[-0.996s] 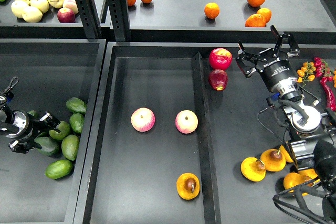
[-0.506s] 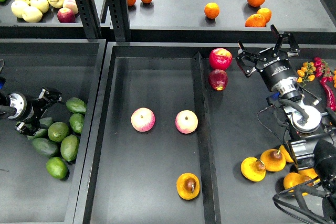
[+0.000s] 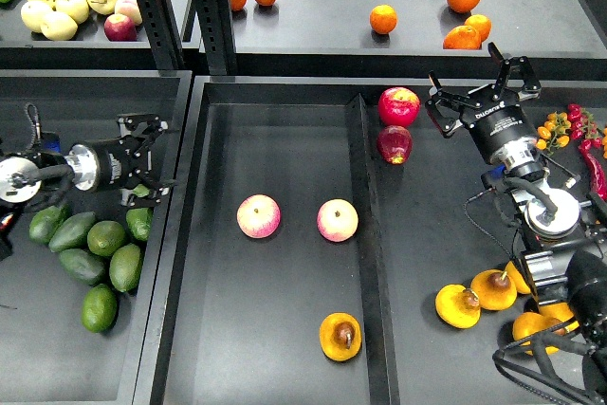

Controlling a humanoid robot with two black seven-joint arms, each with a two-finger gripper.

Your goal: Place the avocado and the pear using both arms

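Several dark-green avocados [image 3: 106, 237] lie in a pile in the left bin. My left gripper [image 3: 155, 158] is open and empty, just above the pile near the bin's right wall; one avocado [image 3: 139, 223] lies right below its lower finger. One yellow-orange pear [image 3: 340, 337] lies at the front of the middle tray [image 3: 285, 120]. More pears [image 3: 457, 305] lie on the right surface beside my right arm. My right gripper [image 3: 479, 92] is open and empty, just right of two red apples [image 3: 398, 105].
Two pink-yellow apples [image 3: 258, 215] [image 3: 337, 220] lie mid-tray. A ridge [image 3: 365, 234] bounds the tray's right side. Oranges [image 3: 382, 18] and pale yellow fruit [image 3: 47, 9] sit on the back shelf. Red chillies [image 3: 593, 163] and small orange fruit lie far right.
My left gripper has moved up and to the right from the avocado pile, open and empty. The avocados have shifted a little. The right arm has barely moved.
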